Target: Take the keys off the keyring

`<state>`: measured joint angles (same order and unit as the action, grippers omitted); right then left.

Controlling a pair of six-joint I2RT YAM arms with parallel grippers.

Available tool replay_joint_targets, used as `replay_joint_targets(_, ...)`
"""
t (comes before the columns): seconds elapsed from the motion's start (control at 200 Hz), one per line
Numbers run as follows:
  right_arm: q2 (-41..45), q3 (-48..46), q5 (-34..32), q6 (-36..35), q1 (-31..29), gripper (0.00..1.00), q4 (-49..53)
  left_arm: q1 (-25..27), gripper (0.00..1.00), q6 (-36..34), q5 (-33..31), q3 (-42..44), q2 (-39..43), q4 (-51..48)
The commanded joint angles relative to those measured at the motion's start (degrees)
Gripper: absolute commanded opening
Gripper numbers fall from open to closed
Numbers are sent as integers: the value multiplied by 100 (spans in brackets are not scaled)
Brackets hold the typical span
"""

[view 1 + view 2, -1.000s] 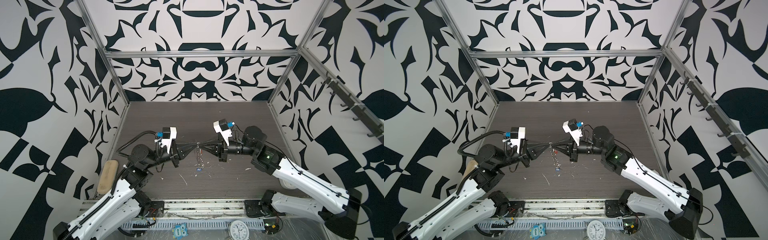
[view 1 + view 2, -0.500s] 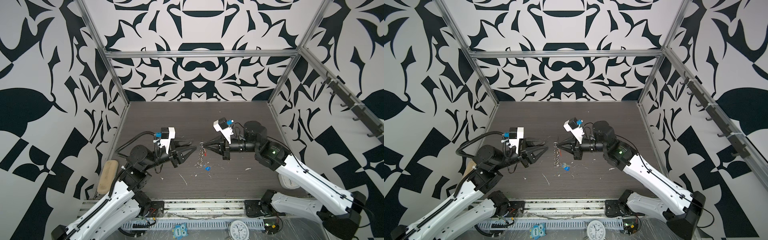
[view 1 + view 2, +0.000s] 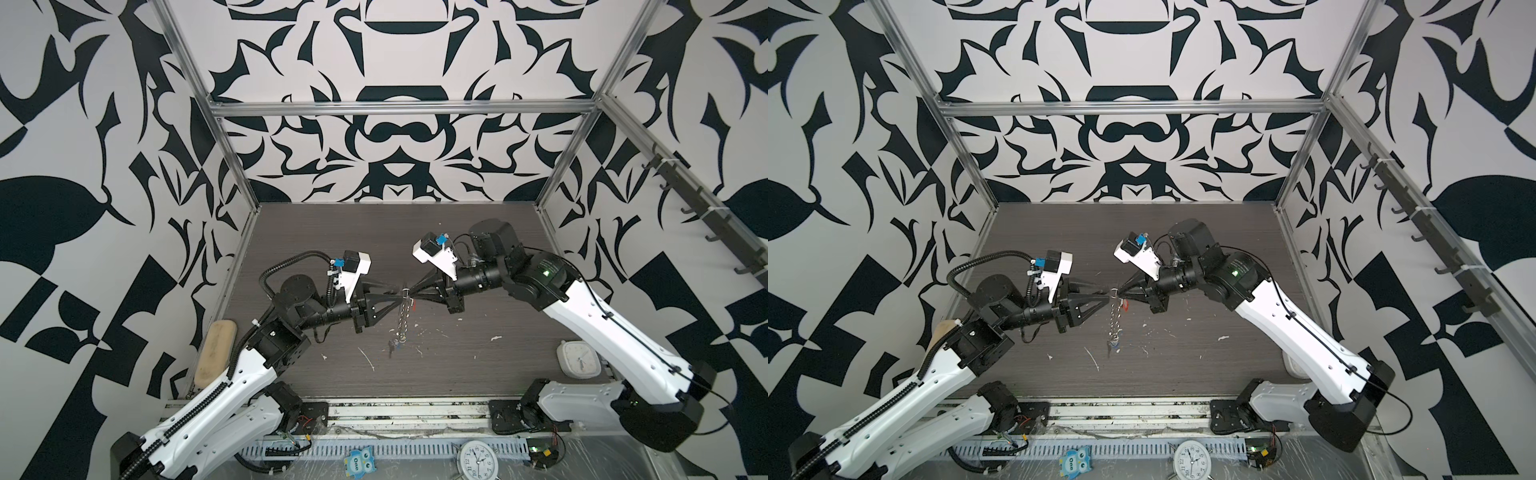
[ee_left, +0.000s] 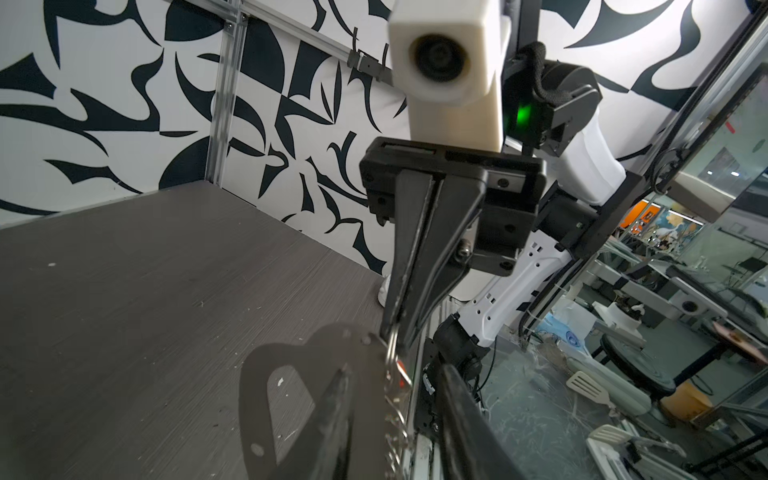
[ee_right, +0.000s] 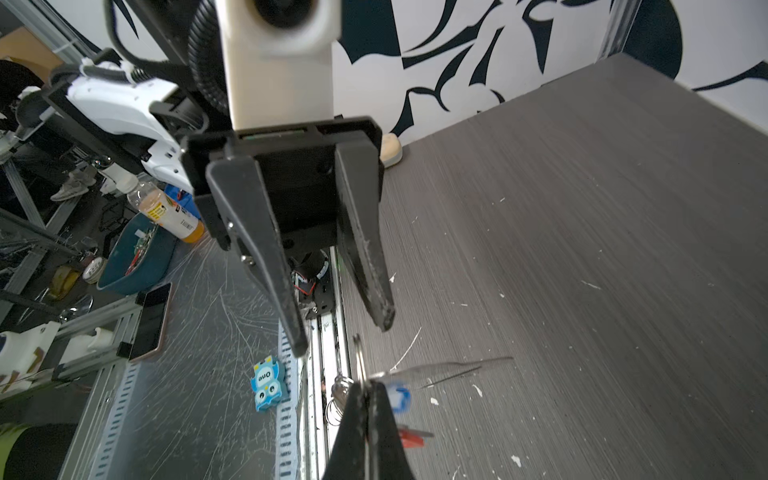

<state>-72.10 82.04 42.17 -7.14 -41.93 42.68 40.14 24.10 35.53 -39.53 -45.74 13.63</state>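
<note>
Keyring (image 3: 402, 318): hangs edge-on above mid-table (image 3: 478, 370); red key (image 5: 412, 437) just under its top end; blue key (image 5: 398, 395) blurred, apparently swinging at the low end; both seemingly still attached. Right claw (image 3: 410, 294) clamped on the top ring; left claw (image 5: 341, 337), clamped a second ago, let go and is back at the ring, jaws parted and empty; regrasp likely pending, no key freed.

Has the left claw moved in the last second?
Yes. In a top view the left gripper has edged right, toward the keyring, judged against the white tabletop streak.
</note>
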Motion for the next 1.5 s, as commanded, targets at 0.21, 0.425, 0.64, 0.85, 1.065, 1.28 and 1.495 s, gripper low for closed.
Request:
replay_joint_targets(0.21,-50,450,89,-405,17,0,497,-16,25,-28,195,-323,-187,-129)
replay_joint_targets(0.425,-87,495,85,-386,15,0,485,-19,24,-2,253,-423,-343,-190)
replay_joint_targets(0.64,-155,540,71,-379,5,0,487,-16,18,75,334,-439,-430,-80)
replay_joint_targets(0.85,-208,515,-10,-304,-12,0,366,-16,16,122,455,-460,-519,-17)
replay_joint_targets(1.065,-234,506,-33,-218,-18,0,199,-15,9,130,468,-442,-517,16)
replay_joint_targets(1.28,-244,480,-76,-95,-18,0,-3,-15,12,147,473,-420,-540,54)
replay_joint_targets(1.495,-231,414,-75,-44,-25,0,-118,-15,3,165,461,-403,-542,96)
